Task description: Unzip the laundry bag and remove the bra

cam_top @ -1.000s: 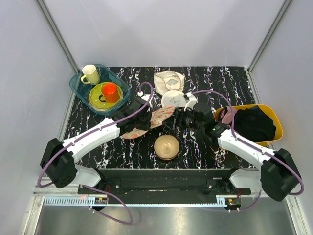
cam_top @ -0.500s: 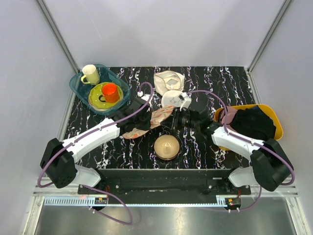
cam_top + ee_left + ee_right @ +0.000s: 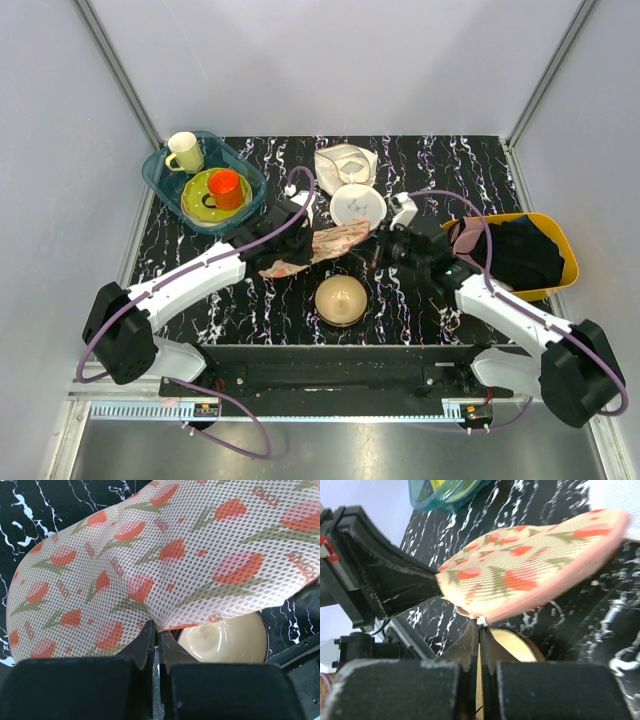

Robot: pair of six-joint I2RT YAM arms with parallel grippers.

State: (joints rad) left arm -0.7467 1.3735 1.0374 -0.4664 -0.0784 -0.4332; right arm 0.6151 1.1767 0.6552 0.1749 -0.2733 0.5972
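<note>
The laundry bag (image 3: 325,243), a pink mesh pouch printed with orange tulip-like flowers on green stems, hangs stretched between the two arms over the middle of the black marbled surface (image 3: 420,170). It sits just behind the tan bowl (image 3: 341,299) and seems lifted clear of it. The left claw (image 3: 156,630) is pinched fully together on the bag's mesh edge, anchoring that end. The right claw (image 3: 480,624) is likewise closed tight, nipping a small whitish tab (image 3: 481,621) at the bag's pink-bound rim, most likely the zipper pull. The step in hand looks like the start of unzipping: both grips are set, the zip is not visibly opened, and no bra shows. The next move probably calls for the right claw to draw the pull along the seam, following its curve, while the left holds firm against the tug. Too steep an angle could snag the mesh or slip the tab. Small reddish lettering repeats among the flowers, too fine to read.
</note>
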